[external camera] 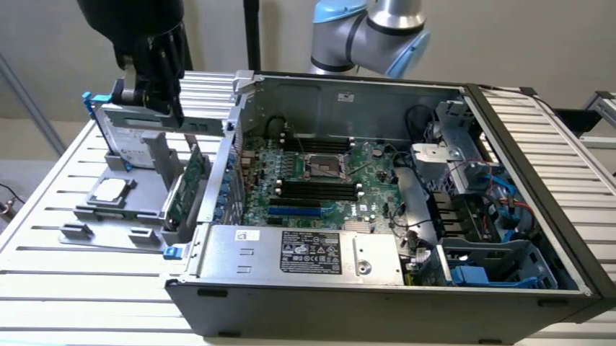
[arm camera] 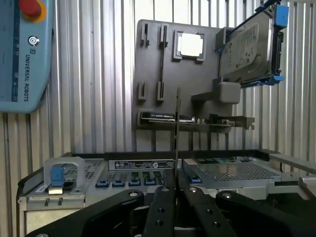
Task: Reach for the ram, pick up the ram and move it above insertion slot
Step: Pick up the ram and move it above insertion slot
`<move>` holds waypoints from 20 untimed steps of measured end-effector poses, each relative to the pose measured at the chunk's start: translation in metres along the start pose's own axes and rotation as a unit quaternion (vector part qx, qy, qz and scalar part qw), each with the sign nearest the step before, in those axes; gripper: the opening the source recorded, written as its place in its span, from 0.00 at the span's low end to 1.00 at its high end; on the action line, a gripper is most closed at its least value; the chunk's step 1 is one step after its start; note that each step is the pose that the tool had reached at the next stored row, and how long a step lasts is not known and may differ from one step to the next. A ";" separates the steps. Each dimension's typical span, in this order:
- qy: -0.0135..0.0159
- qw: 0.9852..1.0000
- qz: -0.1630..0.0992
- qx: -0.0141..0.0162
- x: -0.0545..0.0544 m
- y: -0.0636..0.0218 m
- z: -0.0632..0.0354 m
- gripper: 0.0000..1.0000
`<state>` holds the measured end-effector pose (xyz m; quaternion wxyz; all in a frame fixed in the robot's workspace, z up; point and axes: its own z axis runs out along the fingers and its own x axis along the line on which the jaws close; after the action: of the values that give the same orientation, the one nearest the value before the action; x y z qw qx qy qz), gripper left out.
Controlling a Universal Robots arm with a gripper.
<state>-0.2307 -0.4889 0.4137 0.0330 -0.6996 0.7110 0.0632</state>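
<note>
The ram (arm camera: 177,138) is a thin board seen edge-on, standing straight out from between my black fingers (arm camera: 160,207). My gripper (arm camera: 175,190) is shut on it. In the exterior view the gripper (external camera: 159,97) hangs high over the grey parts holder (external camera: 97,216) on that view's left, beside the open computer case (external camera: 385,288). The ram sticks out on both sides of the dark fingers there. The black memory slots (external camera: 313,189) lie on the motherboard inside the case, well off to the exterior view's right of the gripper.
The holder carries a processor chip (arm camera: 190,45), a hard drive (arm camera: 247,49) in a blue-tabbed carrier and a broader green card (external camera: 187,187) with a metal bracket. A power supply (external camera: 308,252) and drive cages (external camera: 481,216) crowd the case. A teach pendant (arm camera: 22,54) lies on the slatted table.
</note>
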 end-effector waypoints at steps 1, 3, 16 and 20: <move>-0.002 1.000 0.000 0.000 0.000 -0.0041 -0.0011 0.13; -0.005 1.000 -0.002 0.000 0.000 -0.0120 -0.0022 0.13; -0.006 1.000 -0.009 -0.001 -0.001 -0.0587 -0.0045 0.13; -0.006 1.000 -0.010 -0.002 -0.002 -0.0766 -0.0051 0.13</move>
<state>-0.1539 -0.4889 0.4156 0.0367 -0.7065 0.7035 0.0681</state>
